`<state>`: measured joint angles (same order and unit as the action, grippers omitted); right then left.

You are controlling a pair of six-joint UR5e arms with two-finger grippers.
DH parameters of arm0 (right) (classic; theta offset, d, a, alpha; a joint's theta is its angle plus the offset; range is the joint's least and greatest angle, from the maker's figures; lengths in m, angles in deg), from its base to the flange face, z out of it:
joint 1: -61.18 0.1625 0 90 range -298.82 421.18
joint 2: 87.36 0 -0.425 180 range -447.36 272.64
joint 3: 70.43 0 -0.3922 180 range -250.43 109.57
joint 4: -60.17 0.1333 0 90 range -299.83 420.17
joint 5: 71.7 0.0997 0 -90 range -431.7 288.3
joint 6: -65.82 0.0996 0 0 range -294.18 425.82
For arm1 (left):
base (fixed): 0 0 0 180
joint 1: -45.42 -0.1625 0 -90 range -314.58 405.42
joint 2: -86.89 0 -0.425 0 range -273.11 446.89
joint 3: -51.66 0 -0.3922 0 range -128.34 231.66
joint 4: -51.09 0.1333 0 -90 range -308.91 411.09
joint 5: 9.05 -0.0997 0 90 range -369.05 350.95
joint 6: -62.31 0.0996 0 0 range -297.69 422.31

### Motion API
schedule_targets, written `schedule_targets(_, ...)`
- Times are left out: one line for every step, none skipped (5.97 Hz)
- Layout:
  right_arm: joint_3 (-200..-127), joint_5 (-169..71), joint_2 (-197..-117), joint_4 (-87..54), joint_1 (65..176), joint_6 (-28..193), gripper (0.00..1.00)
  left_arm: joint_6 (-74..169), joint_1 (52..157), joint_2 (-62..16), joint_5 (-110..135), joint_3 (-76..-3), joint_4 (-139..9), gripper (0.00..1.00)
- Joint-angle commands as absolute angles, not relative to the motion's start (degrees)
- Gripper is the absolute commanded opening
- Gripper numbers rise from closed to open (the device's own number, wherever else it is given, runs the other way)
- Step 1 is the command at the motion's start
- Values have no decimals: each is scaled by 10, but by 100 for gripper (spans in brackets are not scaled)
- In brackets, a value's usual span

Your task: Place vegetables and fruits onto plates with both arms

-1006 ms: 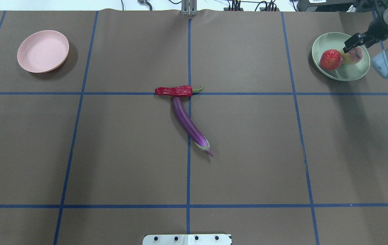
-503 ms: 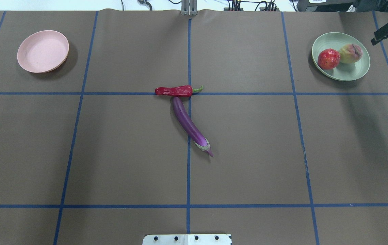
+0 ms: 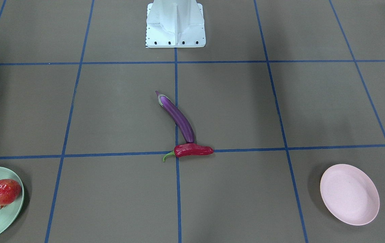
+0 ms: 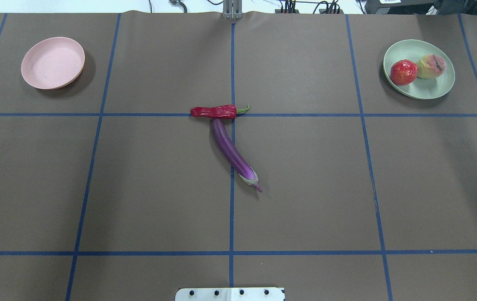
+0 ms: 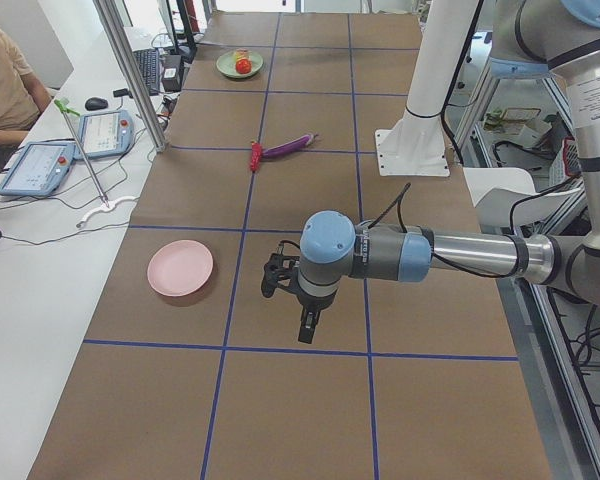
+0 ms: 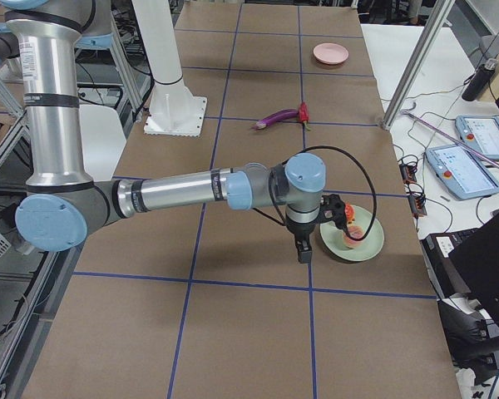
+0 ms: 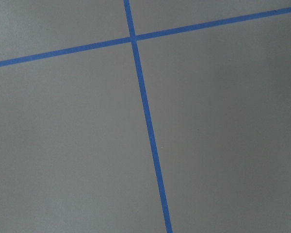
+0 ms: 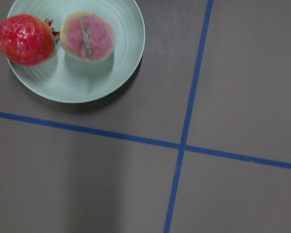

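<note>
Hiding from the overhead and front-facing views, both grippers show only in the two side views, so I cannot tell how wide the fingers stand on either one. The left gripper (image 5: pixel 304 322) hangs from the left arm (image 5: pixel 450 255) over bare table (image 4: pixel 138 188), well apart from the eggplant (image 4: pixel 231 151). The right gripper (image 6: pixel 303 248), on the right arm (image 6: pixel 175 193), hangs equally far from the eggplant on the other side. Neither wrist camera shows its own fingers: the left one sees only brown table and a cross of blue tape lines (image 7: pixel 145 111). In the front-facing view the frame's edge cuts off the mint green plate (image 4: pixel 431 88), leaving only a sliver of the peach (image 4: pixel 431 66).

A white base block (image 3: pixel 175 23) stands beyond the eggplant's capped end. An operator (image 5: pixel 5 85) sits at a side bench with control tablets (image 5: pixel 70 150), far from the eggplant.

Two vegetables lie on the table: the eggplant, and the red chili pepper (image 4: pixel 214 111) crosswise at the eggplant's blunt tip, touching it. Two fruits, the pomegranate (image 4: pixel 403 72) and the peach, sit side by side and touching on the mint green plate, well apart from the eggplant toward the robot's right. The second of the two plates, the pink plate (image 4: pixel 52 62), sits well apart from the eggplant toward the robot's left.
</note>
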<state>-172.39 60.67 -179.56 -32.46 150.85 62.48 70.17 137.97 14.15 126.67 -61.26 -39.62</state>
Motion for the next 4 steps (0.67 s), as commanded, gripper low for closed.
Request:
schedule_targets(-1757, 605, -1847, -327, 1526, 612, 100, 671, 1378, 82, 1266, -601, -455, 100)
schedule_targets(-1756, 607, -1847, -327, 1526, 612, 100, 650, 1339, 35, 1267, -600, -457, 100)
schedule_targets(-1756, 608, -1846, -327, 1526, 612, 100, 536, 1303, 4, 1263, -601, -457, 100)
schedule_targets(-1757, 608, -1846, -327, 1526, 612, 100, 420, 1237, -39, 1248, -600, -451, 100)
